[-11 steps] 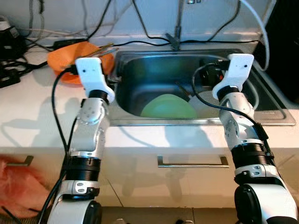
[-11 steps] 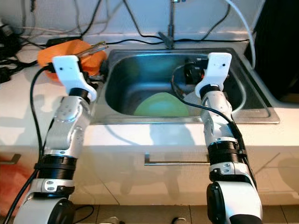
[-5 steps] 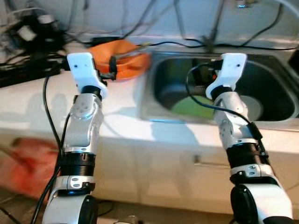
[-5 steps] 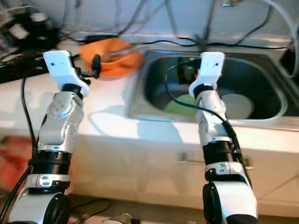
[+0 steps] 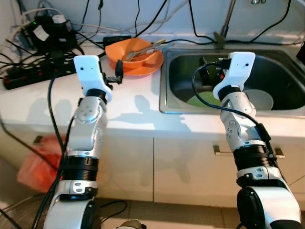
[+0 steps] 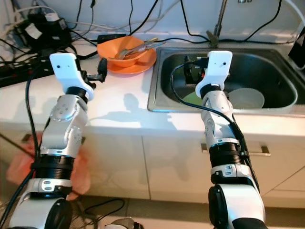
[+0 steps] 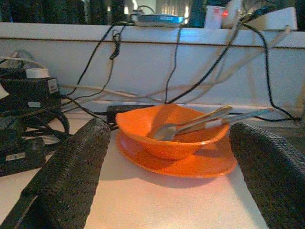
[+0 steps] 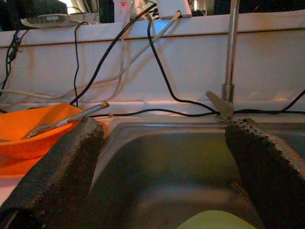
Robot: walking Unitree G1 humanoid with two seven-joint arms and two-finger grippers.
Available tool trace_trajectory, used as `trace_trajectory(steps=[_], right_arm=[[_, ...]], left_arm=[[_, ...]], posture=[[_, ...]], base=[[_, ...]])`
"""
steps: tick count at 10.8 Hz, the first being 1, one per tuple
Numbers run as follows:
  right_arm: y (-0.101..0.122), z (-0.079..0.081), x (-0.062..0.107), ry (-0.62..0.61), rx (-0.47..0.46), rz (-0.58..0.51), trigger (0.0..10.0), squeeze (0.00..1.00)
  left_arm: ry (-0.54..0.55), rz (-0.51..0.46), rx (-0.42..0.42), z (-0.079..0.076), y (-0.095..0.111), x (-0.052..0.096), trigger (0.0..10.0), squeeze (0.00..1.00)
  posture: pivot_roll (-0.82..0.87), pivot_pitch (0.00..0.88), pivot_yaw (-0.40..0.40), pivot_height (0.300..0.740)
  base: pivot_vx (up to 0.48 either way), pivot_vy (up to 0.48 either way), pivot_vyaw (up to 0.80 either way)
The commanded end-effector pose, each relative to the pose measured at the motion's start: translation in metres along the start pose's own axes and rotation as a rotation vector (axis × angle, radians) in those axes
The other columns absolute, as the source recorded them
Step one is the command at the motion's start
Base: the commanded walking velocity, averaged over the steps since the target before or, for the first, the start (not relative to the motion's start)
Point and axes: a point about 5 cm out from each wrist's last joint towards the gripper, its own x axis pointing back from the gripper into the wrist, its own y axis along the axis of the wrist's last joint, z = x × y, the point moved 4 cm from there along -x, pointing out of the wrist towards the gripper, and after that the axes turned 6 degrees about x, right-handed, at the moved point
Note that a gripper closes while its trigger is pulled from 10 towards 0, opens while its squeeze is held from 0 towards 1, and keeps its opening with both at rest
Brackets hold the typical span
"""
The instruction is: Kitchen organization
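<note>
My left gripper (image 7: 167,162) hovers over the counter, fingers spread wide and holding nothing, aimed at the orange bowl (image 5: 135,53). The bowl sits on an orange plate (image 5: 143,69) just left of the sink (image 5: 167,102), with metal utensils (image 7: 209,120) lying loose in it, handles sticking out over the rim toward the sink. My right gripper (image 8: 164,162) hangs over the sink, equally wide open and empty. In the sink lie a green plate (image 5: 202,99) and a pale bowl (image 5: 259,99).

The risk I see: if I grab the bowl by its rim, it could tilt, slide off the plate, or spill the utensils. Cables (image 5: 28,71) crowd the counter left of the sink and could snag my arm.
</note>
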Motion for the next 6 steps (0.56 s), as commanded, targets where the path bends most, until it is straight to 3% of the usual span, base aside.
trace_trajectory(steps=[1, 2, 6], right_arm=[[0.0061, 0.0006, -0.0008, 0.0, 0.013, -0.025, 10.0, 0.0], [0.0054, 0.0008, -0.0006, -0.002, 0.033, -0.023, 10.0, 0.0], [0.0071, -0.002, -0.002, -0.019, 0.046, -0.041, 10.0, 0.0]], left_arm=[[-0.019, -0.008, -0.001, -0.0036, 0.0023, 0.0001, 10.0, 0.0], [-0.026, -0.003, -0.004, -0.0049, 0.0011, 0.0003, 10.0, 0.0], [-0.023, 0.015, -0.001, -0.0034, -0.0016, 0.0003, 10.0, 0.0]], posture=[[0.15, 0.0, 0.061, 0.74], [0.15, 0.0, 0.061, 0.74], [0.15, 0.0, 0.063, 0.74]], base=[[0.0, 0.0, 0.0], [0.0, 0.0, 0.0], [0.317, 0.0, 0.0]])
